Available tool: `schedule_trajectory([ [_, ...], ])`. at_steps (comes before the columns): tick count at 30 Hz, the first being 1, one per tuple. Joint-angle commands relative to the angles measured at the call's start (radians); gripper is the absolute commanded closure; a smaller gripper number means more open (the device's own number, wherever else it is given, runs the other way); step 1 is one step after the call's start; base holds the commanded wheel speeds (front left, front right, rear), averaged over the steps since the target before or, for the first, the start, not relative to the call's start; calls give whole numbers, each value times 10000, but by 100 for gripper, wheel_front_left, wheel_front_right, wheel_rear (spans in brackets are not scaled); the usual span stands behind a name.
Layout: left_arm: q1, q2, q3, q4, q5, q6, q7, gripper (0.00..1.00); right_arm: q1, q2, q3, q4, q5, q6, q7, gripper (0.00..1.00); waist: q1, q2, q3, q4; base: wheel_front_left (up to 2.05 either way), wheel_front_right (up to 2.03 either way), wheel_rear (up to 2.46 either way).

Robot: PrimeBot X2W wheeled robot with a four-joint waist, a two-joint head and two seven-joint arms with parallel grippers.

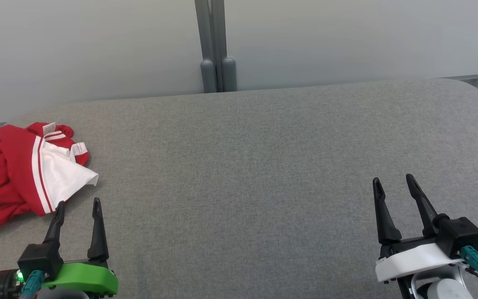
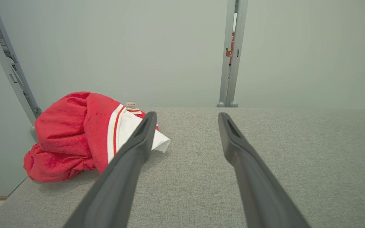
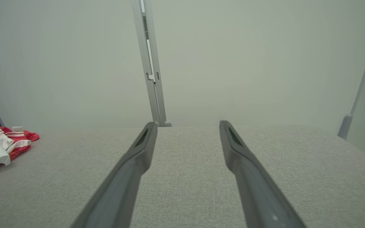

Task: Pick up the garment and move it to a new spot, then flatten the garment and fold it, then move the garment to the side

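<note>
A crumpled red-and-white garment [image 1: 10, 174] lies at nine o'clock on the grey counter [image 1: 243, 166]; left pincer [image 1: 78, 203] and right pincer [image 1: 393, 178] gape empty. Soft, light cloth, likely best pinched at its raised red fold.
</note>
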Motion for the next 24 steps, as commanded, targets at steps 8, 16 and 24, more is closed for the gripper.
schedule_trajectory([
  [8,122,-42,16,40,25,-58,-7,0,97,-9,35,133,240,0,-33,0,0,0,-6,35,0,0,0],
  [16,45,-54,27,88,79,-65,-7,0,38,0,52,233,277,-1,-35,0,0,0,-23,39,0,0,0],
  [24,-2,-49,66,150,187,-20,-7,0,45,5,70,316,314,-1,-35,0,0,0,-21,73,0,0,0],
])
